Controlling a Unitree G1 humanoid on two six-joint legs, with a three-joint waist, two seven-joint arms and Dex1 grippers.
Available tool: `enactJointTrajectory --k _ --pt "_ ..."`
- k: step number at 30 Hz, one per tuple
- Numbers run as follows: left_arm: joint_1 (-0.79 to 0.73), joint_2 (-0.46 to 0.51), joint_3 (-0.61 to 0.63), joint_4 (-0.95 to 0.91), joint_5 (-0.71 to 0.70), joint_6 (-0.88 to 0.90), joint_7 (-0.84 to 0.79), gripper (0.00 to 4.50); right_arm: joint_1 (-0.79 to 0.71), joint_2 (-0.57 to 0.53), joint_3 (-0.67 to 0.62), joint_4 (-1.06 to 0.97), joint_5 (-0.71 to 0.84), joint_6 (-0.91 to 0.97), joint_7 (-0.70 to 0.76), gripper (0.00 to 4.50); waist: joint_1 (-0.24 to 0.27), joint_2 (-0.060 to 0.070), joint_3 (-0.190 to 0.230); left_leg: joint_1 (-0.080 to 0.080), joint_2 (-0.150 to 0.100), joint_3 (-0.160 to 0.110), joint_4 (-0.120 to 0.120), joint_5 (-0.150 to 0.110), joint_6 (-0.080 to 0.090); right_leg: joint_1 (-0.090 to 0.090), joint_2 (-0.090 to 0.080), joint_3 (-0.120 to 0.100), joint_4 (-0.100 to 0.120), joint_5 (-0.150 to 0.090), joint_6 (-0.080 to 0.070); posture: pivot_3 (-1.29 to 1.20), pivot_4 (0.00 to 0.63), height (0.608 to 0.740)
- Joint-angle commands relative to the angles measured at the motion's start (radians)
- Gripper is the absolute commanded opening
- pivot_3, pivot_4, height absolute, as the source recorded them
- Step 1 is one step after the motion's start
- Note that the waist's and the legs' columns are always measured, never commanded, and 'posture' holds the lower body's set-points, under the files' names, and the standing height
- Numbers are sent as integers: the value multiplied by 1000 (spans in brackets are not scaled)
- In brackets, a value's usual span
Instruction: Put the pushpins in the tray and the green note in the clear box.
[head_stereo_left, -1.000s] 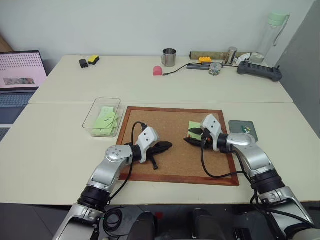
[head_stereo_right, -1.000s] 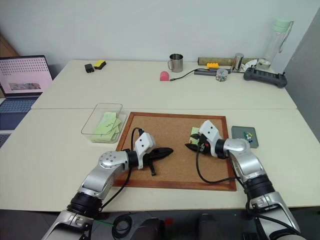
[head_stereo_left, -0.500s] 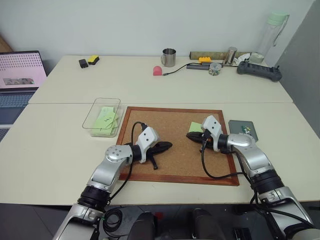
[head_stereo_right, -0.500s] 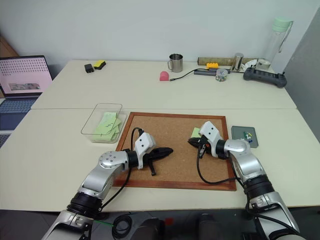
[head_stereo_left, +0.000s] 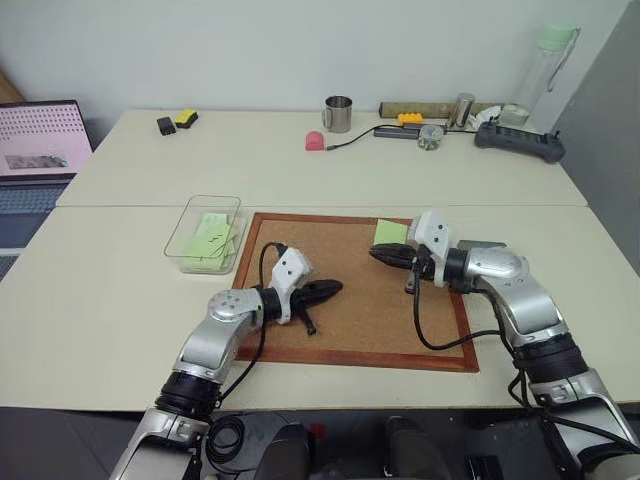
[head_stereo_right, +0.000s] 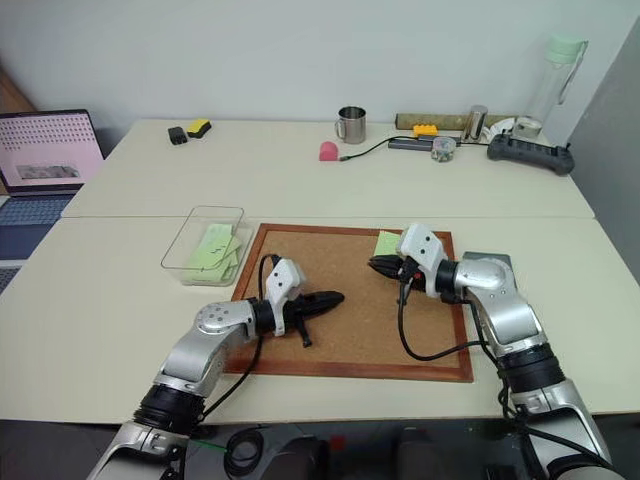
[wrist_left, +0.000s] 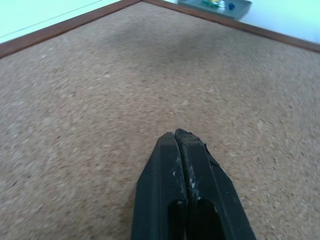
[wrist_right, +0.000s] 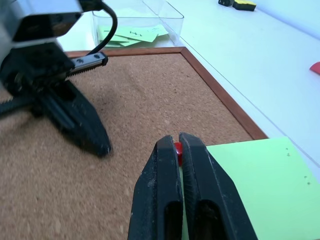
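On the pale desk (head_stereo_left: 120, 290), going left to right, the clear box (head_stereo_left: 205, 233) comes first: thin transparent plastic with rounded corners, lying just at 9 o'clock of the cork board (head_stereo_left: 350, 300) with several green slips in it. The board is coarse, speckled brown cork in a reddish wood frame. Over its middle the left tool (wrist_left: 181, 136) hangs pinched closed and empty, its matte black fingers meeting at the tips. Toward 2 o'clock on the board, the right tool (wrist_right: 177, 146) is clamped on the red pushpin (wrist_right: 178, 148), a small glossy plastic head caught between its tips. At the tool's tip, by the board's far rail, is the green note (head_stereo_left: 391, 232), a thin, limp light-green square; I cannot tell whether the pin is free of the paper. The dark-grey tray (wrist_left: 216, 6), flat with a low rim, sits just off the board at 3 o'clock and already carries small coloured pins. To do this step well, I judge the right tool should keep its squeeze firm, carry the pin level over the frame, and release only low inside the tray's rim so the pin cannot bounce out.
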Motion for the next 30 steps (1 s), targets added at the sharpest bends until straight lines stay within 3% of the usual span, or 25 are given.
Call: enactJointTrajectory --k 1,7,18,22,27,30 --pt "-25 20 118 -125 -160 161 1 375 -37 -54 27 -61 -66 -133 44 0 -3 0 1 -1 0 0 0 0 0 -1 0 0 0 0 0 0 150 740" --pt "-51 7 235 -217 -391 398 28 1542 -64 -130 99 -7 -221 -456 62 0 -2 -1 1 -2 0 0 -1 0 0 -2 0 0 -1 0 0 0 150 740" --pt "-112 -105 262 -182 -529 546 131 3699 -129 -154 146 63 -294 -740 74 0 0 -2 2 -2 0 0 0 0 -1 -1 0 0 -2 0 0 0 150 740" --pt "-142 -155 284 -170 -587 563 144 3699 -135 -153 159 58 -288 -773 89 0 0 -2 2 -2 0 0 0 0 -1 -1 -1 1 -2 0 0 0 150 740" --pt "-153 -154 222 -141 -532 531 120 3699 -143 -136 171 49 -269 -784 107 0 -1 -2 2 -1 0 1 0 1 -3 -1 0 1 -2 0 0 0 150 740" --pt "-150 -153 194 -129 -507 509 102 3287 -147 -126 177 49 -262 -786 111 0 0 -2 2 -1 -1 1 0 1 -3 -1 0 1 -2 0 0 0 150 740"
